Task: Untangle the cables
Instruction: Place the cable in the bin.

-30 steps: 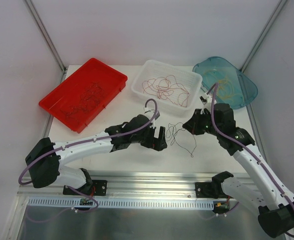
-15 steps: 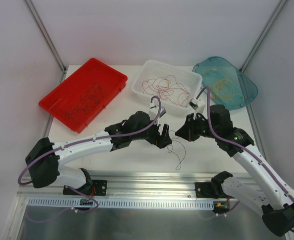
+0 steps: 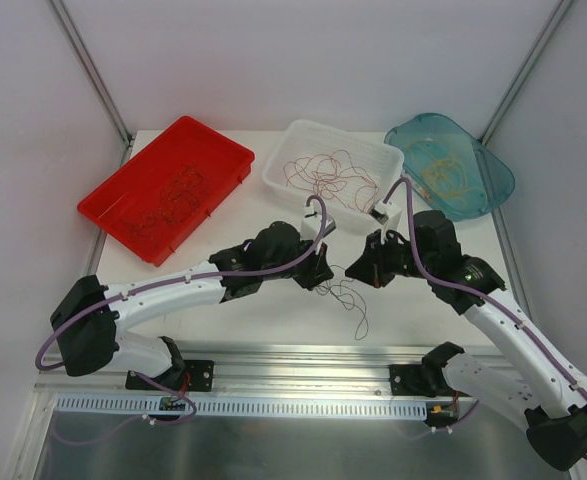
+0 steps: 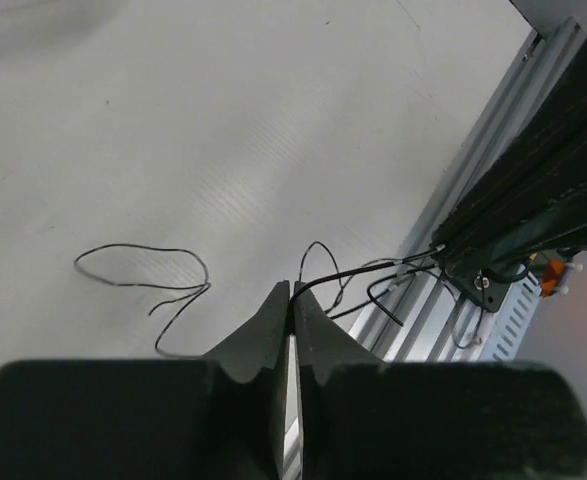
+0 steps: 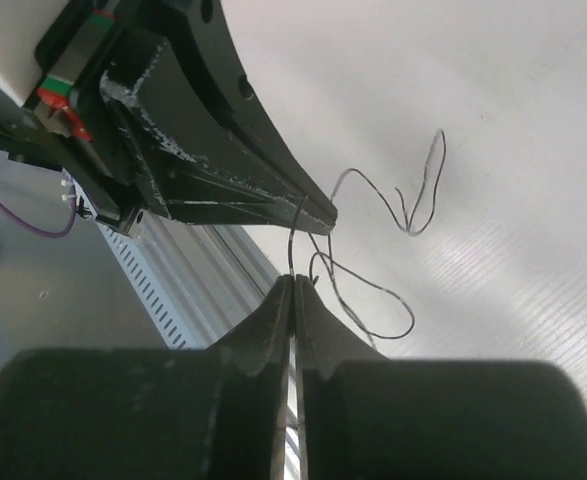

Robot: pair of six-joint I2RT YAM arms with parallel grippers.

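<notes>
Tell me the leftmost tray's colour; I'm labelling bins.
The tray is red, clearest in the top view.

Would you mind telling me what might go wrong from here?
Both pairs of jaws pinch one thin dark cable close together, so pulling apart might tighten its loops into a knot. Each grip sits at the very tips, so the cable could slip free.
</notes>
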